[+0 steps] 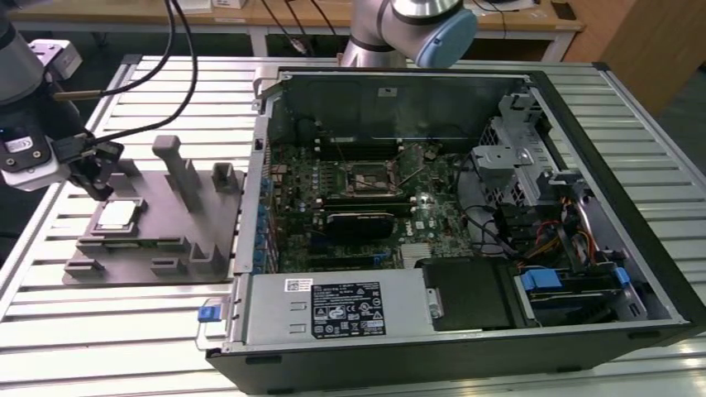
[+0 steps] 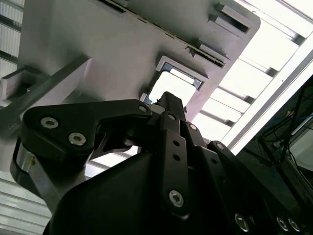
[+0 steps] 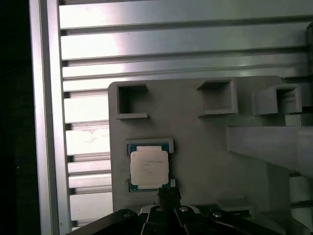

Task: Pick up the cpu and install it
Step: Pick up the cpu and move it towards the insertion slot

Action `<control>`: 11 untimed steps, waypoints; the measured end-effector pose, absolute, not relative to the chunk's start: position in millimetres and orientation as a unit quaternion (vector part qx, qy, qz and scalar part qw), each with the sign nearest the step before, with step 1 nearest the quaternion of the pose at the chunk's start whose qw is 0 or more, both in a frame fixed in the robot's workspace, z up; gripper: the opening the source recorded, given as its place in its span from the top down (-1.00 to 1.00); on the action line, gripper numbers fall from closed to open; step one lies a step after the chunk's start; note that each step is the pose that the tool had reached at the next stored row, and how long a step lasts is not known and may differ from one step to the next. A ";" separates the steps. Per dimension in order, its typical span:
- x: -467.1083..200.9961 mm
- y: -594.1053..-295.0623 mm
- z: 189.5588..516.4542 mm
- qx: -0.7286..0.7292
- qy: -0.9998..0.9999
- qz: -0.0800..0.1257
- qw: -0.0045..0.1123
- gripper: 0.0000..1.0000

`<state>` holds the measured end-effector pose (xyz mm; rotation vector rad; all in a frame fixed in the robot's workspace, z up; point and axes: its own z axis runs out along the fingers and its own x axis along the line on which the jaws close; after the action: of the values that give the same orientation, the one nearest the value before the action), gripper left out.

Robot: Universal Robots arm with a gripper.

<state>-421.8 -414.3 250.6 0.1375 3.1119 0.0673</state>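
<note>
Silvery-white cpu (image 3: pixel 149 167), grey tray (image 3: pixel 195 122), ribbed silver table (image 3: pixel 171 44); green motherboard (image 1: pixel 296 175), black case (image 1: pixel 441 364)

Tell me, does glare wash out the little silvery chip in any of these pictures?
Second wrist view: yes, the cpu is blown out to plain white, like the table slats. First wrist view: the cpu is evenly lit on the grey tray. Exterior view: the cpu shows only mild shine.

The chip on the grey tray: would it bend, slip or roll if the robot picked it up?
The chip looks like a flat metal-topped square, so probably stiff and light. Its smooth shiny top may be slippery. Lying flat in the tray, it likely won't roll or tip.
</note>
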 end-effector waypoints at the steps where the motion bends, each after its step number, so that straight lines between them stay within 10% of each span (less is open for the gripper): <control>1: -421.9 -414.3 248.8 0.044 0.999 0.022 0.013 0.79; 11: -425.3 -412.4 230.9 0.044 0.999 0.022 0.013 0.79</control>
<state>-425.3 -412.4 230.9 0.1375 3.1119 0.0674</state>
